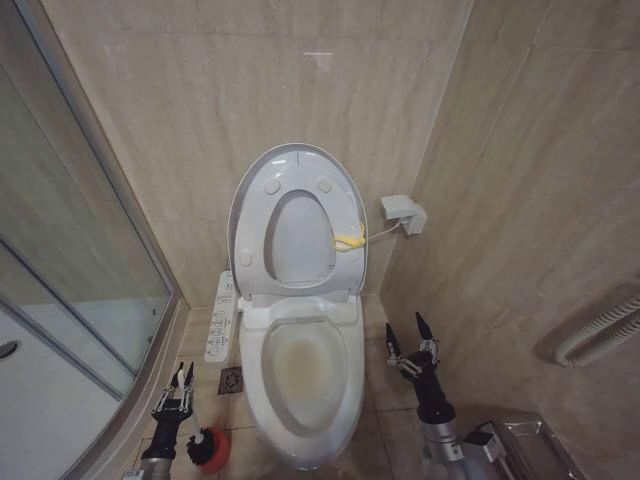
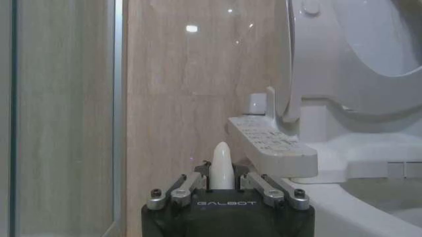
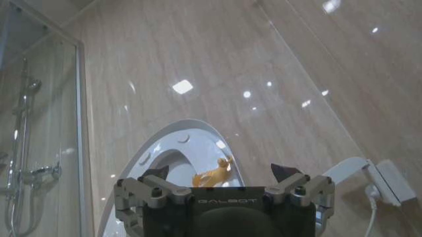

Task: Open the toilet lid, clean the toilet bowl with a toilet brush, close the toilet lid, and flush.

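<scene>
1. Head view: the toilet lid (image 1: 297, 215) is standing raised against the back wall together with the seat ring, its yellow loop (image 1: 348, 241) hanging at the robot's right edge. The toilet bowl (image 1: 303, 385) is lying open, a brownish-yellow stain showing inside, with the button-panel arm (image 1: 221, 316) running along its left side. The left gripper (image 1: 176, 385) is hanging low over the floor at the bowl's left, above the red holder cup (image 1: 211, 446). The right gripper (image 1: 410, 348) is waiting with its fingers spread wide at the bowl's right.

2. Left wrist view: the left gripper (image 2: 223, 170) is closing narrowly around the pale handle tip of the toilet brush (image 2: 222, 165). The button-panel arm (image 2: 272, 143) is sitting close ahead, so my judgement is that a swing toward the bowl risks knocking the panel. The thin handle could also be slipping in so slim a grip.

3. Right wrist view: the right gripper (image 3: 222, 177) is pointing up at the lid (image 3: 173, 158), fingers wide and holding nothing. The lid is leaning only lightly back, so a stray bump could be dropping it onto the working arm.
</scene>
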`<state>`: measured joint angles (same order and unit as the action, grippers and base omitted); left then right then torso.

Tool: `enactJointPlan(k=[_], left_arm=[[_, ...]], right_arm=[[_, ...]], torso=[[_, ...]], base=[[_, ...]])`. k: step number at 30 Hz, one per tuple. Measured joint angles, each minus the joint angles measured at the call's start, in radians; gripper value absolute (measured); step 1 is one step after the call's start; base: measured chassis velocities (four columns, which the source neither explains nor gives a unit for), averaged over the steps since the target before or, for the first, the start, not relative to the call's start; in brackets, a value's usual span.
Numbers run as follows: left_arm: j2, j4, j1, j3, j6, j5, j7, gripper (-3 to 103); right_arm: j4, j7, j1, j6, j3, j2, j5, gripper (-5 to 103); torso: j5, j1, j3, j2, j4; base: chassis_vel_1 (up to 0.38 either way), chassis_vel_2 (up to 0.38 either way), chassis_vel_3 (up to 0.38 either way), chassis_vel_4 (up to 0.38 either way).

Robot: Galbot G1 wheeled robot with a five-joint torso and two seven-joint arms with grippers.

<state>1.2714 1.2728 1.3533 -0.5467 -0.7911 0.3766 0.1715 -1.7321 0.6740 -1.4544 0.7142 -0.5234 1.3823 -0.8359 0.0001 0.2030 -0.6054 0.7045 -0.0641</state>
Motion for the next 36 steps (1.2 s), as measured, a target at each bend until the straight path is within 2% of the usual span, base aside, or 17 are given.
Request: enactJointPlan(k=[28,36], left_arm=[[0.024,-0.108,-0.067,-0.001,-0.013,-0.005,-0.001,23],[0.026,-0.171,-0.093,0.004,-0.015,-0.011,0.0,23]], right_arm=[[0.0,0.012,-0.014,0.012,-0.005,-0.005,-0.015,100],[0.01,0.016,-0.011,0.013,-0.005,0.0,-0.016,100]], torso=[[0.0,0.0,0.0,0.0,0.0],[-0.0001,0.0,0.0,0.0,0.0001]], base=[[0.0,0.0,0.0,0.0],[0.0,0.0,0.0,0.0]])
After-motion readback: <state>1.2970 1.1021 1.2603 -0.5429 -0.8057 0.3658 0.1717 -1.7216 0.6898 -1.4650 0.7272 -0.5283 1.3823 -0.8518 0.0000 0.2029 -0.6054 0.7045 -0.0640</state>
